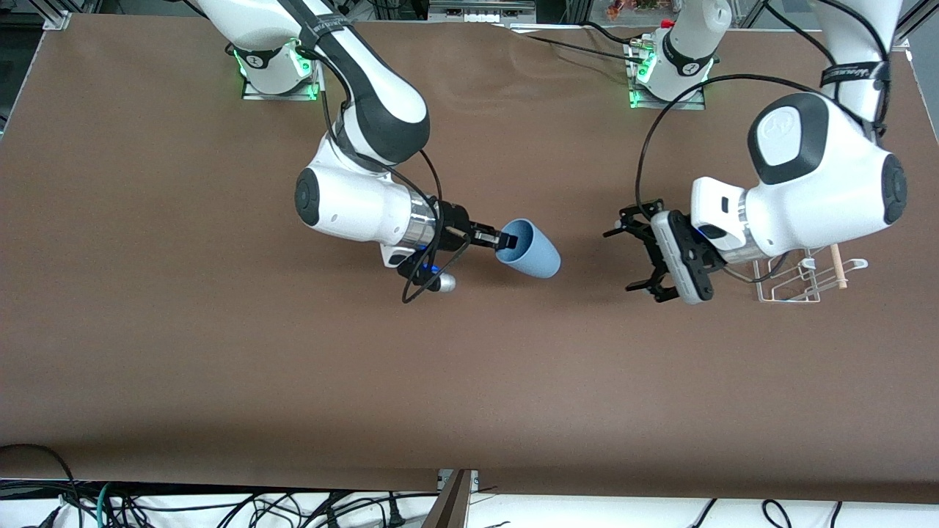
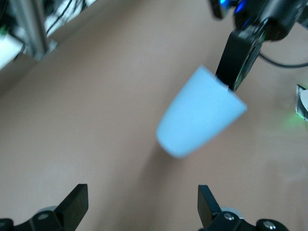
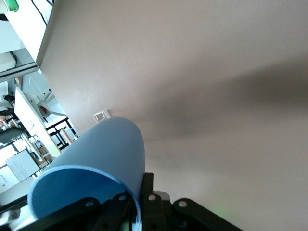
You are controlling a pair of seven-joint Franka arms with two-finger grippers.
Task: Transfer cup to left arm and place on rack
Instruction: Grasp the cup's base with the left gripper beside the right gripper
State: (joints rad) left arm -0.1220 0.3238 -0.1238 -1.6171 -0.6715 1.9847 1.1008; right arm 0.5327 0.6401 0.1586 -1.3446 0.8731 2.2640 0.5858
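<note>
Brown cloth covers the desk (image 1: 220, 352) in front of me, with both arm bases along its upper edge in the front view. My right tool (image 1: 505, 240) is over the middle of the desk, its black fingers clamped on the rim of the cup (image 1: 530, 249), one finger inside the mouth and one outside. I see the light-blue cup held off the desk and tipped on its side, its closed bottom pointing toward the left arm's end. In the right wrist view the cup (image 3: 96, 168) fills the lower corner, its rim pinched between the fingers. My left tool (image 1: 637, 253) hangs over the desk, apart from the cup, with its two black fingers spread wide and nothing between them. In the left wrist view those fingertips (image 2: 77, 202) frame the cup (image 2: 199, 113), which is blurred. Just beside the left tool, toward the left arm's end of the desk, I see the rack (image 1: 803, 282) standing on the cloth, partly hidden by the arm.
</note>
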